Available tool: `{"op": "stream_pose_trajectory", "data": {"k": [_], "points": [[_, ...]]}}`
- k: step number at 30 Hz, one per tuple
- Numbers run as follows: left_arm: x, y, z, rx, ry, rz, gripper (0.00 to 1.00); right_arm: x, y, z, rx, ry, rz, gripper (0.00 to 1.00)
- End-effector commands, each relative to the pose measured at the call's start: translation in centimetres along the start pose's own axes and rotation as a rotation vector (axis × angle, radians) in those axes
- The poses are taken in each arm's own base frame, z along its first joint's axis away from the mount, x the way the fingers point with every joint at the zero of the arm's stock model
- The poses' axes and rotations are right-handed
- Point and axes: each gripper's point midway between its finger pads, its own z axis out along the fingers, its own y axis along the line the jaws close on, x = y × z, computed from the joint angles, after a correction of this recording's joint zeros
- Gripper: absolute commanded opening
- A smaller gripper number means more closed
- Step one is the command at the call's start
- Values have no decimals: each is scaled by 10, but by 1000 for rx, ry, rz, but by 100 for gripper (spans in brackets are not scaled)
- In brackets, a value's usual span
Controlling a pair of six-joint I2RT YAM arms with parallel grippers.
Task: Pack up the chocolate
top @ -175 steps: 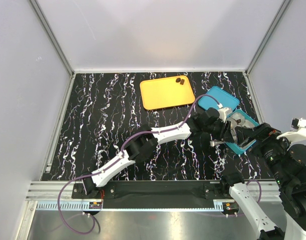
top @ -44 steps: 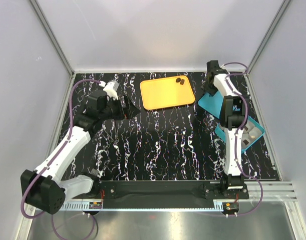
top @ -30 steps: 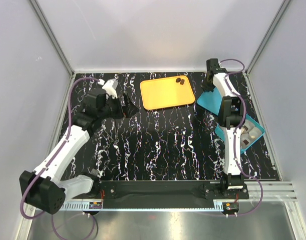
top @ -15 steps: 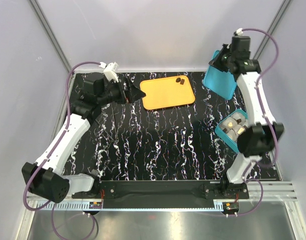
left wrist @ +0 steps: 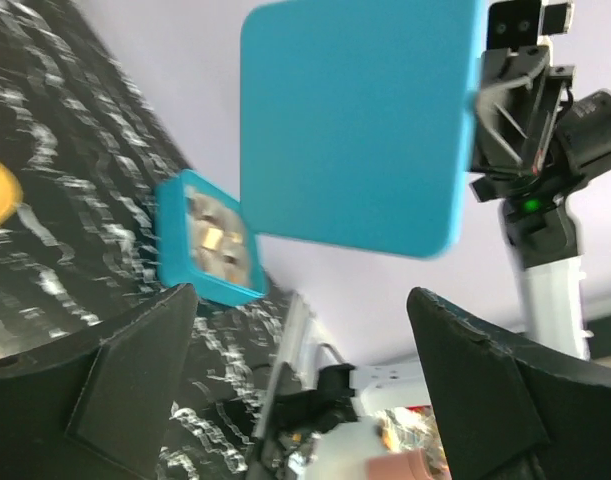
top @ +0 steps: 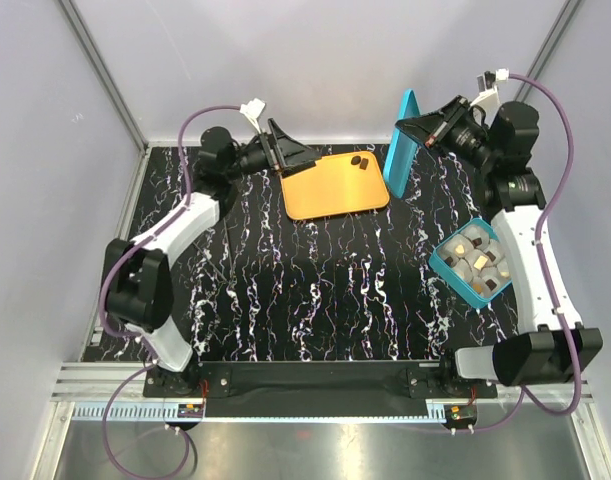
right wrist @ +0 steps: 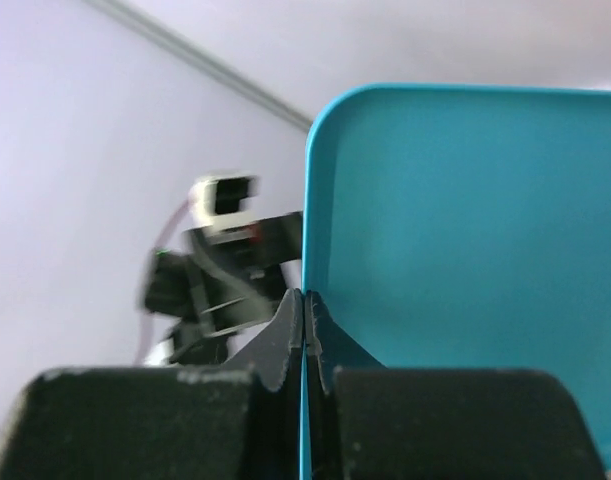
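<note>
Two dark pieces of chocolate (top: pixel 360 160) lie at the back right corner of the orange tray (top: pixel 330 190). Several more pieces, cream and dark (top: pixel 478 262), sit in the open teal box (top: pixel 447 270) at the right; the box (left wrist: pixel 205 243) also shows in the left wrist view. My right gripper (top: pixel 406 126) is raised and shut on the edge of the teal lid (top: pixel 399 152), which hangs upright in the air. The right wrist view shows the fingertips (right wrist: pixel 303 310) pinching the lid (right wrist: pixel 455 240). My left gripper (top: pixel 307 153) is raised, open and empty, facing the lid (left wrist: pixel 355 120).
Grey walls close the back and sides of the black marbled table (top: pixel 315 290). The two raised arms face each other above the table's back edge, with the tray between and below them. The right arm's base link (top: pixel 525 355) stands near the box.
The right arm has swung the lid leftwards and turned it edge-on above the table. The left arm has risen and moved right, over the tray's back left corner, gripper still open.
</note>
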Motion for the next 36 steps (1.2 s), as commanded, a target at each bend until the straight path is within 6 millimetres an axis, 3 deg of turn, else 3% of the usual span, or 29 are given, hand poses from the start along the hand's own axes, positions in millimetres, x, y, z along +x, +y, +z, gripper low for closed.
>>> {"op": "stream_pose_trajectory", "data": {"k": [1, 2, 3, 5, 6, 12, 16, 21, 30, 36], "points": [[-6, -75, 12, 256, 42, 134, 97, -15, 111, -43, -385, -61, -91, 0], [-3, -70, 20, 291, 60, 150, 98, -11, 121, -48, -425, -31, -69, 0], [-4, -85, 25, 339, 75, 139, 98, -13, 129, -51, -458, -34, -79, 0], [0, -85, 35, 419, 100, 115, 98, -13, 140, -57, -503, -21, -75, 0], [-2, -99, 39, 466, 106, 132, 98, -12, 142, -58, -514, -19, -72, 0], [0, -93, 65, 500, 120, 134, 99, -11, 165, -73, -643, -14, -38, 0], [-2, -91, 83, 529, 114, 128, 99, -12, 171, -74, -662, -16, -33, 0], [10, -103, 99, 602, 137, 106, 99, -11, 173, -74, -703, -17, -23, 0], [13, -109, 105, 644, 99, 62, 99, -11, 178, -73, -745, -19, -5, 0], [11, -127, 89, 779, 79, -2, 99, -4, 158, -63, -721, -14, 29, 0]]}}
